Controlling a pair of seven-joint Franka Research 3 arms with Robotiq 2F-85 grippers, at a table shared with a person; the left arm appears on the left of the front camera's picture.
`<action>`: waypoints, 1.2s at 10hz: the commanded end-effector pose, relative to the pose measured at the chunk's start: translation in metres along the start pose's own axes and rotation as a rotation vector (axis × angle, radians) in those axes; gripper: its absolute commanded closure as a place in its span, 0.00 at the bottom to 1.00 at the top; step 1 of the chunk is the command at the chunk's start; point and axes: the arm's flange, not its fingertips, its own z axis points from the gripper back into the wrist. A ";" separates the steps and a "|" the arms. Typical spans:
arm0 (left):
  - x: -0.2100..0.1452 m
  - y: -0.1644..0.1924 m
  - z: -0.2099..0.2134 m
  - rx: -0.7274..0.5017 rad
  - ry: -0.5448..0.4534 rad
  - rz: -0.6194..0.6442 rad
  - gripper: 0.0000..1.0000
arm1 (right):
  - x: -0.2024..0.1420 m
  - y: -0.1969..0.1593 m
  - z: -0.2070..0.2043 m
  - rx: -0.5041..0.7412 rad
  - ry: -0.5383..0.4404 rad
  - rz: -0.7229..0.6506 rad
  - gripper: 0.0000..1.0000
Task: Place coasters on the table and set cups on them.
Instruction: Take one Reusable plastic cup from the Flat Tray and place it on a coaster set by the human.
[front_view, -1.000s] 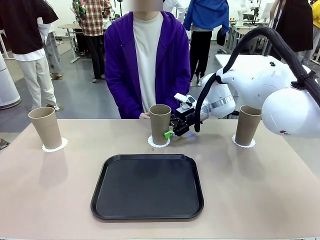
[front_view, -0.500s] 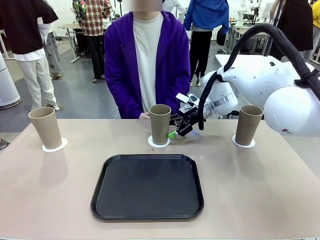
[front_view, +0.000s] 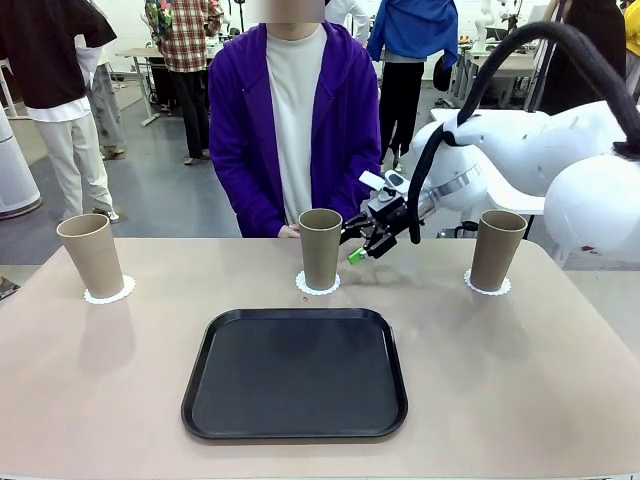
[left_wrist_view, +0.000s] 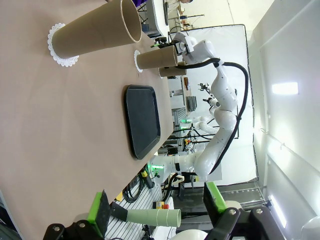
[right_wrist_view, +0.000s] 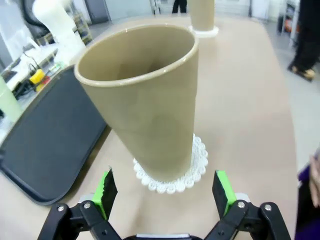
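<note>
Green-padded fingers (right_wrist_view: 106, 192) of the right gripper (front_view: 362, 243) stand wide apart and empty, just beside the middle tall tan tapered cup (front_view: 320, 249), which stands upright on its lacy white paper coaster (front_view: 317, 284) on the beige table (front_view: 520, 380). Two more cups (front_view: 91, 255) sit on coasters at either side. Nearer lies a black rounded tray (front_view: 296, 373). Left gripper (left_wrist_view: 157, 210) hangs open, well away.

Three cups in a row along the table's (front_view: 560, 380) far side: left cup (front_view: 90, 254), middle cup (front_view: 320, 248), right cup (front_view: 497, 249), each upright on a coaster (front_view: 318, 284). Tray (front_view: 296, 373) before the middle cup. Right gripper (front_view: 362, 246) just right of it.
</note>
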 end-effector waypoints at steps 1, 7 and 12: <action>-0.002 -0.001 0.001 0.003 -0.004 0.001 0.00 | 0.041 0.048 0.026 -0.038 0.184 -0.147 0.00; -0.002 -0.001 0.001 0.003 -0.004 0.001 0.00 | 0.167 0.151 0.032 -0.290 0.391 -0.694 0.00; -0.002 -0.001 0.001 0.003 -0.004 0.001 0.00 | 0.216 0.209 0.020 -0.469 0.686 -0.858 0.00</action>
